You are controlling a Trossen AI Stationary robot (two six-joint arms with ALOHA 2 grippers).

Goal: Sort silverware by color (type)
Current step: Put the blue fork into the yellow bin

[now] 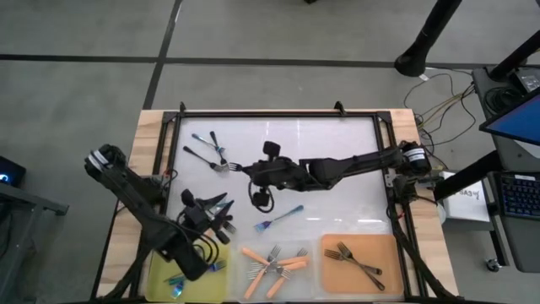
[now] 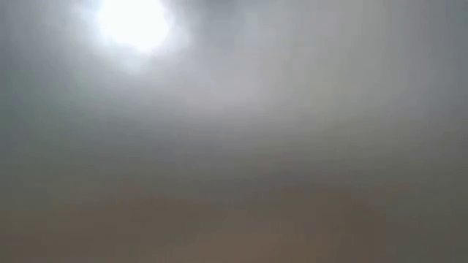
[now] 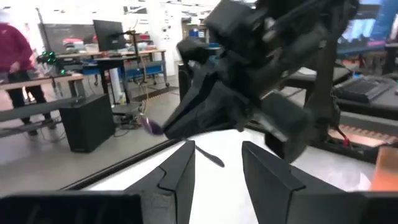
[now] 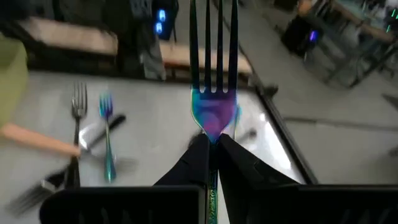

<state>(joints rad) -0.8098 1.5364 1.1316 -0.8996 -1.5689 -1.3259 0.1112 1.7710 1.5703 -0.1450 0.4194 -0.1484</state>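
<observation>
Iridescent blue-teal fork (image 4: pixel 213 93) clamped by its neck, tines pointing straight out. Another blue fork (image 1: pixel 278 218) lies loose mid-bench. Small mixed cluster (image 1: pixel 211 152) toward the far left. Orange-handled forks (image 1: pixel 274 262) piled in the middle tray, two dark forks (image 1: pixel 359 262) crossed in the orange tray.
</observation>
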